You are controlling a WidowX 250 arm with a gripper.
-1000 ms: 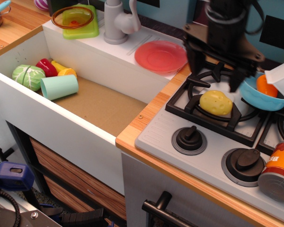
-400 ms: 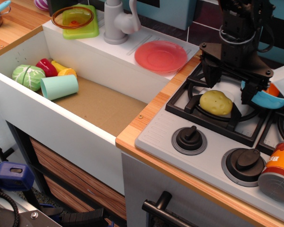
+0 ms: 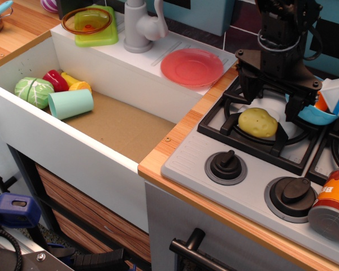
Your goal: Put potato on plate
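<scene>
The pale yellow potato (image 3: 257, 122) lies on the left burner grate of the toy stove (image 3: 254, 135). The red-pink plate (image 3: 191, 66) sits flat on the white ledge behind the sink, left of the stove. My black gripper (image 3: 269, 103) hangs open just behind and above the potato, one finger (image 3: 247, 92) at its left and the other (image 3: 294, 104) at its right. Nothing is between the fingers.
A blue bowl (image 3: 311, 114) holding an orange ball and a white carton sits right of the gripper. An orange can (image 3: 331, 204) lies on its side at the front right. The sink (image 3: 118, 121) holds a cabbage, a mint cup and small vegetables. A faucet (image 3: 140, 25) and an orange-rimmed bowl (image 3: 87, 21) stand behind.
The gripper has come down and shifted right from above the burner to just behind the potato. The carton at the blue bowl has shifted slightly. The potato has not moved.
</scene>
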